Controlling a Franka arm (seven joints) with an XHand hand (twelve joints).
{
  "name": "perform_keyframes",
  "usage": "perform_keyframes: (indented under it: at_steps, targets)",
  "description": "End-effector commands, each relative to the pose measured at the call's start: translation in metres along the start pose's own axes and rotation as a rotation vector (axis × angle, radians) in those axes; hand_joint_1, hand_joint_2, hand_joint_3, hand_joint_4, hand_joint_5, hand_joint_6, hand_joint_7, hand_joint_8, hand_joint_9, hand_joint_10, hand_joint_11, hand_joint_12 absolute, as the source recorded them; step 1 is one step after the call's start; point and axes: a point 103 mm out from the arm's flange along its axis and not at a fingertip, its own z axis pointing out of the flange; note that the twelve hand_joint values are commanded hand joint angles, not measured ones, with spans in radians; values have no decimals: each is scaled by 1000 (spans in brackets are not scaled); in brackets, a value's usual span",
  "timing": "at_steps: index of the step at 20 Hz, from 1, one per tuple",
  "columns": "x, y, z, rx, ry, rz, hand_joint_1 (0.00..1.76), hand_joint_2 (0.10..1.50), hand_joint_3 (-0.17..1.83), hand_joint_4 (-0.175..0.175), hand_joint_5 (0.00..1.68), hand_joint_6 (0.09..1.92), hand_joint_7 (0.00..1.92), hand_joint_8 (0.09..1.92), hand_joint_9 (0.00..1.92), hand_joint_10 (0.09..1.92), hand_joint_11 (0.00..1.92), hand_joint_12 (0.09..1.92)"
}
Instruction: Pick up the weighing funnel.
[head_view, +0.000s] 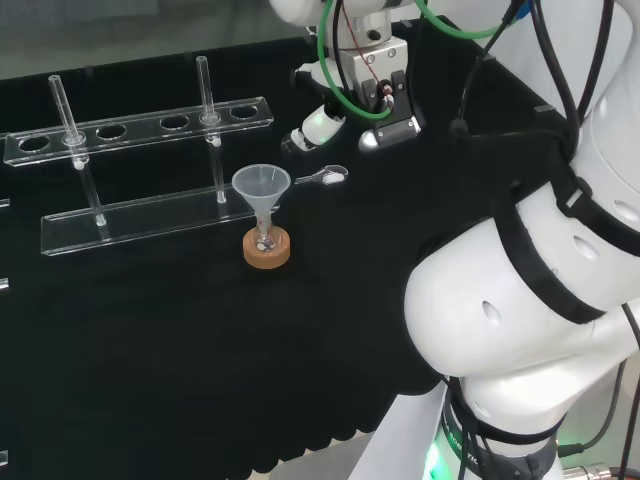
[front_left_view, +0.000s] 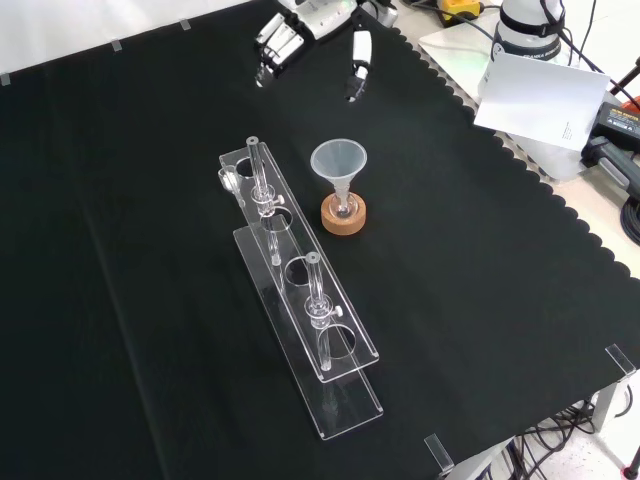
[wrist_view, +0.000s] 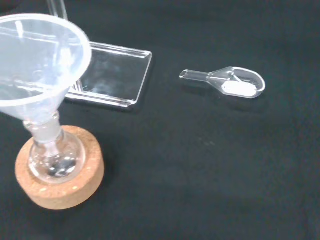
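Black cloth (head_view: 150, 350) over bench. Small clear scoop-shaped weighing funnel (wrist_view: 226, 82) lies flat on it, white powder in its bowl, just right of the big clear cone funnel (head_view: 262, 185) on its cork ring (head_view: 267, 250) in the head view. Black and white robot hand (front_left_view: 315, 18) hovers above, fingers spread, empty. Risk: a low, smooth piece could tip under the fingers and spill powder, or skid into the funnel.

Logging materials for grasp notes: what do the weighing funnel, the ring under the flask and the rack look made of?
The weighing funnel: clear glass or plastic, glossy; the cloth shows through. The ring: cork, matte, speckled tan grain. The rack: clear plastic sheet, probably acrylic, by its flat bright edges.
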Motion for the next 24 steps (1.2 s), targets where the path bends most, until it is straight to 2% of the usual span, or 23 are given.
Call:
perform_keyframes:
  at_steps: [1,9,16,24]
  targets:
    - [-20,8,0,8,3,14,552,676,302,-55,356,87,181,721,447,695,255,1444]
    - [-48,29,10,30,17,43,568,678,317,-57,377,87,234,725,504,674,298,1418]
    - [-73,62,26,51,25,67,726,684,361,-52,455,87,279,716,573,633,362,1372]
    - [-78,101,53,92,49,56,775,671,385,-40,527,87,314,718,597,618,376,1362]
